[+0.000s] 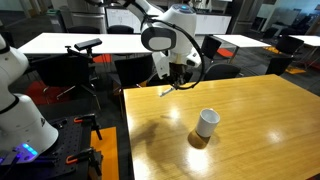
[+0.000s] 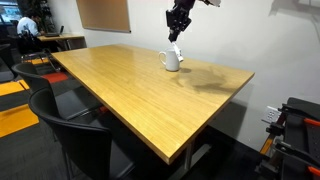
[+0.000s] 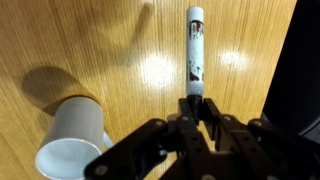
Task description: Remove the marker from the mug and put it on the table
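My gripper (image 3: 192,100) is shut on the dark end of the marker (image 3: 194,45), a thin stick with a whitish body and dark markings that points away from the jaws. The white mug (image 3: 72,135) stands on the wood table (image 3: 80,40) to the lower left in the wrist view, apart from the marker. In both exterior views the gripper (image 1: 176,74) (image 2: 177,30) hangs above the table (image 1: 270,110) (image 2: 110,85) with the marker (image 1: 167,90) (image 2: 177,47) below it. The mug (image 1: 206,122) (image 2: 171,60) is upright.
The table's dark edge (image 3: 290,60) runs along the right of the wrist view. Black chairs (image 2: 75,130) stand at the table's side. White-topped tables (image 1: 60,42) and a tripod (image 1: 85,50) stand behind.
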